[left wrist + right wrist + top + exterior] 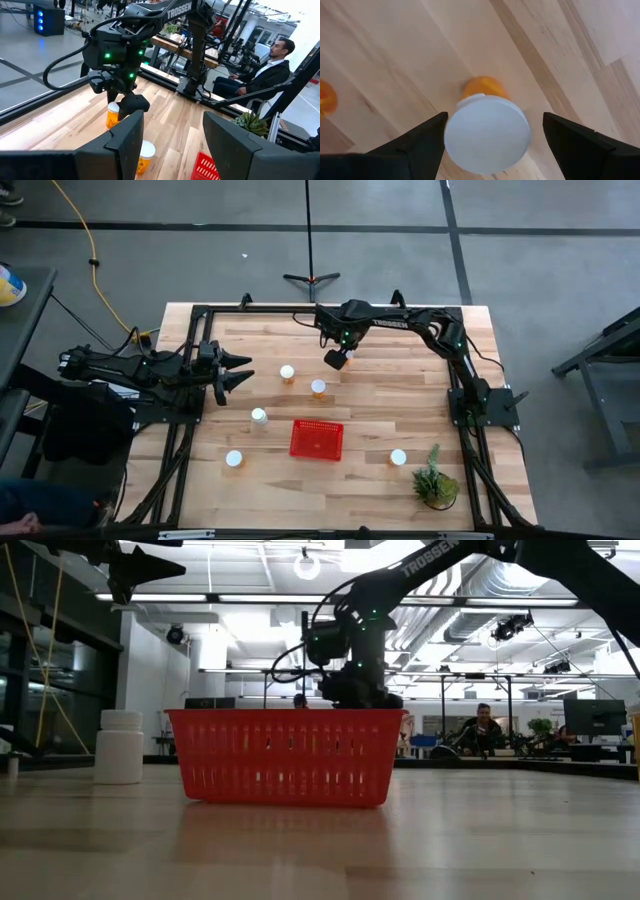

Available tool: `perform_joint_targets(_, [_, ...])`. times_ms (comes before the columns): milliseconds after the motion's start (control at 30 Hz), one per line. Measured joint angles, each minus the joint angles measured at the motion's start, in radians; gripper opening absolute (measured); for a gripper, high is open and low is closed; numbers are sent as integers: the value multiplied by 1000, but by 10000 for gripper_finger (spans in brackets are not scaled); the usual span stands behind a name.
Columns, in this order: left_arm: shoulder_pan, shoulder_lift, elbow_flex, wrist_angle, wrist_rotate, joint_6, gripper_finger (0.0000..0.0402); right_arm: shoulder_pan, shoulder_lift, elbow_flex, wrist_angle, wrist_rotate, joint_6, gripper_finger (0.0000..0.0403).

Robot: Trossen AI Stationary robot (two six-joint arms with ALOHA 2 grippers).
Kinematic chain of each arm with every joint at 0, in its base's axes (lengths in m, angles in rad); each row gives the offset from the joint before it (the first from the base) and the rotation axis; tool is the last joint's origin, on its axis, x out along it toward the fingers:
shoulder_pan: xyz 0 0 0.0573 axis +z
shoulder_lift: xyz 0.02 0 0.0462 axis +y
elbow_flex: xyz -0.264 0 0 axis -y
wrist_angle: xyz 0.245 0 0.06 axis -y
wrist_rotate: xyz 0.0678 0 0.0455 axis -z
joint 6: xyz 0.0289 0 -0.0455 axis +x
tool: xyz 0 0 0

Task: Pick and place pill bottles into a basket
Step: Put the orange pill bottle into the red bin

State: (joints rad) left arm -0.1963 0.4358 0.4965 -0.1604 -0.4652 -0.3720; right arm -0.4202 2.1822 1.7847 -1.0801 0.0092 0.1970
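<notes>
My right gripper (337, 360) points down at the far middle of the table, open. Its fingers stand either side of an upright orange pill bottle with a white cap (486, 132), with a gap on one side only. The same bottle (113, 115) shows under that gripper in the left wrist view. Other pill bottles stand on the table: two orange ones (287, 373) (318, 388), a whitish one (259, 417), and two nearer the front (234, 460) (398, 458). The red basket (317, 440) sits at the centre front. My left gripper (235, 372) waits open at the left, pointing level.
A green potted plant (436, 480) stands at the near right corner. The whitish bottle (120, 747) stands just left of the basket (285, 755). Bare wood lies between the basket and the far bottles. A person sits beyond the table (270, 65).
</notes>
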Motion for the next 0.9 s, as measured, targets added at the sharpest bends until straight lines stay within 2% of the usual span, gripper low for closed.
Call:
perform_joint_targets(633, [0,0,0,0,1,0,239,-3,11,0,0,2,-25,312])
perform_joint_targets(900, [0,0,0,0,1,0,239,-3,11,0,0,0,-23,281])
